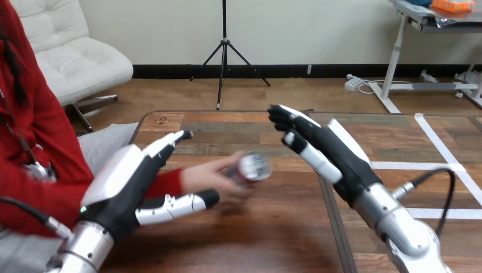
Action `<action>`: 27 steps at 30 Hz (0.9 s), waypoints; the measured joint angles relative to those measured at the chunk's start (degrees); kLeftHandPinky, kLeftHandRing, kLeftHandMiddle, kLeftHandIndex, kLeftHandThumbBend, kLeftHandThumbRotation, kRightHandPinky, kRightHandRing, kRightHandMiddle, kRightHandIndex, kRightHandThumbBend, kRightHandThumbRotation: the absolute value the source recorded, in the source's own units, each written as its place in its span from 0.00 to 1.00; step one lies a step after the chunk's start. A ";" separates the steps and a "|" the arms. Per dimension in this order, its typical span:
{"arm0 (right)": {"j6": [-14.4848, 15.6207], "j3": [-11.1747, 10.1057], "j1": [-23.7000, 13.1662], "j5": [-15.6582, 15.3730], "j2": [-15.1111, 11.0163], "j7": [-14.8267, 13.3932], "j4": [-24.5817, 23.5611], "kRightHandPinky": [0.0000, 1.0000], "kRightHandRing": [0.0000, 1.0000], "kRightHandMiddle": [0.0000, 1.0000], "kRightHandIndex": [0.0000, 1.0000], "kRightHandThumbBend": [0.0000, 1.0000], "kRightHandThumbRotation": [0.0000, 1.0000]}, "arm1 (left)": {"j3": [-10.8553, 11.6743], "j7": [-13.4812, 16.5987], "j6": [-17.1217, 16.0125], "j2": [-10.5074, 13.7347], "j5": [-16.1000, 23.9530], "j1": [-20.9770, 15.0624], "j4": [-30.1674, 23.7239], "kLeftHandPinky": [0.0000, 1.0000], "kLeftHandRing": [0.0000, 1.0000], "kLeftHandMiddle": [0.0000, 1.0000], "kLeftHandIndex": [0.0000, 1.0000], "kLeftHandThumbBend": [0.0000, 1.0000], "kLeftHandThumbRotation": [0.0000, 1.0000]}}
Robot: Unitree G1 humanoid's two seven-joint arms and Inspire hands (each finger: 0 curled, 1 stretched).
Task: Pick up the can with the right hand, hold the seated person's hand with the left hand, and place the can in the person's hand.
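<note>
Now hovering right hand (335, 151), fingers straight, beside shiny silver metal can (254, 165) lying in person's hand (210, 176) | bracketing red-sleeved wrist (170, 182) with left hand (128, 176), fingers uncurled

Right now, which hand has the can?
The person's hand, in the middle, grips the can; the robot's left hand and right hand are open, off it.

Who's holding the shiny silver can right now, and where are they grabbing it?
The person's hand holds the shiny silver metal can, fingers round its side. The robot's right hand is open and apart from it.
</note>
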 measured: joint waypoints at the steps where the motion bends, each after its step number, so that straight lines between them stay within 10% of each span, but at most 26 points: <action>1: 0.07 -0.10 0.37 0.29 0.00 0.01 -0.27 0.93 0.91 0.91 0.91 1.00 1.00 | -0.10 0.01 -0.16 -0.11 0.05 0.12 0.00 0.79 0.98 0.96 0.96 1.00 0.92; 27: 0.52 -1.24 7.06 7.55 2.53 0.57 -4.83 0.91 0.92 0.92 0.92 1.00 1.00 | -1.60 5.20 -5.54 -5.78 -0.41 1.21 1.72 0.75 0.94 0.96 0.96 0.99 1.00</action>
